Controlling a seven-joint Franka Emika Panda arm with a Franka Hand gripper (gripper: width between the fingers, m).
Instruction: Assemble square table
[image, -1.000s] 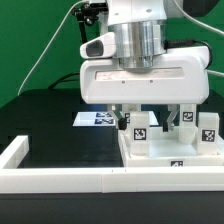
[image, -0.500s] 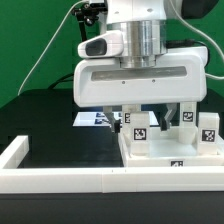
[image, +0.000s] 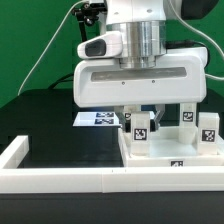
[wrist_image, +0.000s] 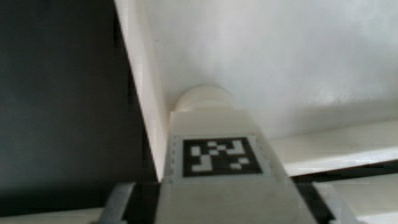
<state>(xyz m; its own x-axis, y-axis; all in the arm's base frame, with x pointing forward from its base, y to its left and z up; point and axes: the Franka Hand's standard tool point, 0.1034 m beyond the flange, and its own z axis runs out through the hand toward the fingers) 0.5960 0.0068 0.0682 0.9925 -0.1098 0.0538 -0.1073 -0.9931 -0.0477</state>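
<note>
We find the arm standing vertical over the work area, wrist pointing straight down, its broad white hand body level above the slab. The gripper reaches down at the slab's corner nearest the exterior view's left. Its jaws sit either side of a leg that stands upright there, tag facing the camera. In the wrist view the same leg fills the space between the two dark fingers, which lie just beside its flanks; we cannot tell whether they press on it or merely bracket it.

The slab lies flat on the black table, against the low white wall that runs along the front and turns up at the exterior view's left. A tag shows on the slab's front edge. Two more legs stand upright toward the exterior view's right: one behind the hand, one at the far edge. The marker board lies flat on the table behind the gripper, partly hidden by the hand. A cable hangs behind the arm.
</note>
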